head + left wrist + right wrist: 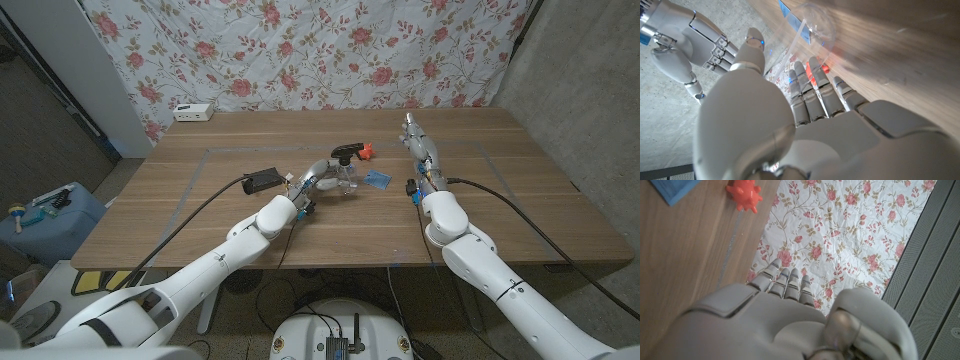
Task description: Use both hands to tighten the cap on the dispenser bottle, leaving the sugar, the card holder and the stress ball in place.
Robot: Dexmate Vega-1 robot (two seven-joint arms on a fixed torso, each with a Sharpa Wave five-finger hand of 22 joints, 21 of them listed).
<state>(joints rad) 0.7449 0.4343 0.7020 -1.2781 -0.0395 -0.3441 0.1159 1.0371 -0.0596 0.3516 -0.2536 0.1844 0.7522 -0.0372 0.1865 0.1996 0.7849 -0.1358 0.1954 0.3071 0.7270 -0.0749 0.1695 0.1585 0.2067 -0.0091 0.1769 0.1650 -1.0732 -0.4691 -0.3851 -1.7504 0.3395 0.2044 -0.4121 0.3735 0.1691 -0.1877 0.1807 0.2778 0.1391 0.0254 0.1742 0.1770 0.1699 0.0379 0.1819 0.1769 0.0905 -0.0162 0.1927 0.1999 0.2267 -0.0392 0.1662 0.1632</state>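
Observation:
A clear dispenser bottle [347, 176] with a black cap [345, 153] stands upright mid-table. My left hand [318, 180] is at its left side, fingers [812, 92] stretched toward the clear bottle [810, 25] and thumb spread apart; I cannot tell whether the fingertips touch it. My right hand [420, 148] stands right of the bottle, well apart from it, fingers straight and holding nothing. A red spiky stress ball [366, 151] lies just behind the bottle, and a blue card holder [377, 179] lies just right of it. The right wrist view looks past my right hand [785, 315] to the stress ball [744, 191] and card holder [675, 189].
A small white box [193, 112] sits at the table's far left corner. A black camera box and cable [264, 182] ride on my left wrist. A floral cloth [320, 50] hangs behind the table. My right hand [685, 35] appears in the left wrist view.

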